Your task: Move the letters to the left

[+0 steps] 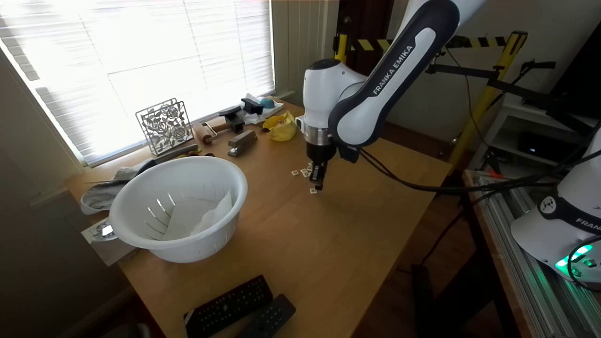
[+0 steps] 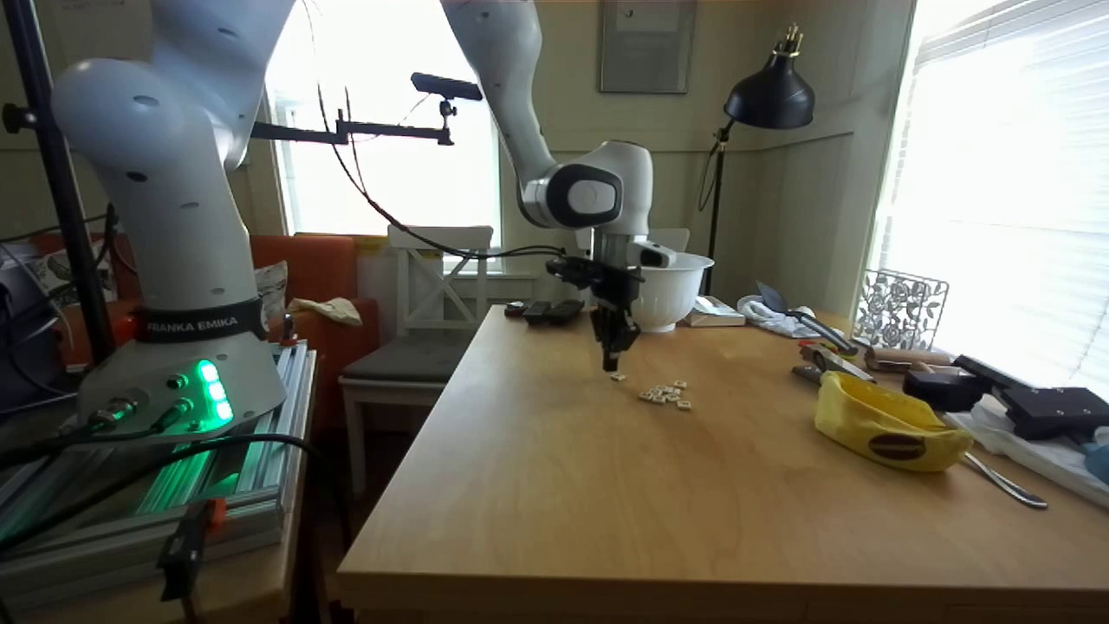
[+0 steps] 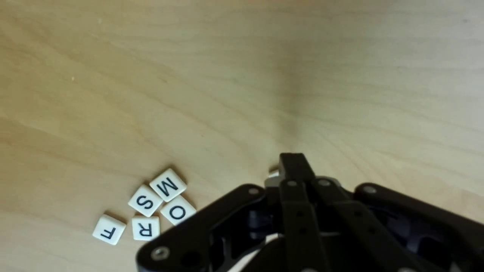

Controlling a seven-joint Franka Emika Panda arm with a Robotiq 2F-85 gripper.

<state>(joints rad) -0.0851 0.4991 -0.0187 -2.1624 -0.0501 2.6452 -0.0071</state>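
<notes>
Wooden table (image 2: 606,503): smooth-looking under the letters (image 3: 146,203), so I expect little drag and an easy slide

White bowl (image 1: 197,249): stands on the table in both exterior views, apart from the tiles; wide enough to be worth minding if the sweep heads that way

Gripper (image 2: 611,360): points down, low over the table, its fingers pressed together and nothing seen between them; good for nudging, but a pinch would need them spread first

Letter group: flat on the table near the gripper, M (image 3: 168,185), S (image 3: 145,201) and O (image 3: 177,210) bunched close, R (image 3: 146,228) just beside them, F (image 3: 109,229) slightly apart; further tiles may hide behind the gripper in the wrist view

Lone letter (image 1: 313,191): set off from the group, right by the fingertips (image 3: 297,166); whether they touch it I cannot tell

Letter faces: hard and smooth by the look of them, probably slippery; pressing down from above could make a tile skid or tip, so contact belongs at the side

Letter edges: the place to take hold, two opposite sides, as low as the fingers can go; each tile should be light, stiff and hardly fragile, thin enough to slip out of a high pinch; pushing, aim at the middle of an edge, since a corner would probably spin it
</notes>
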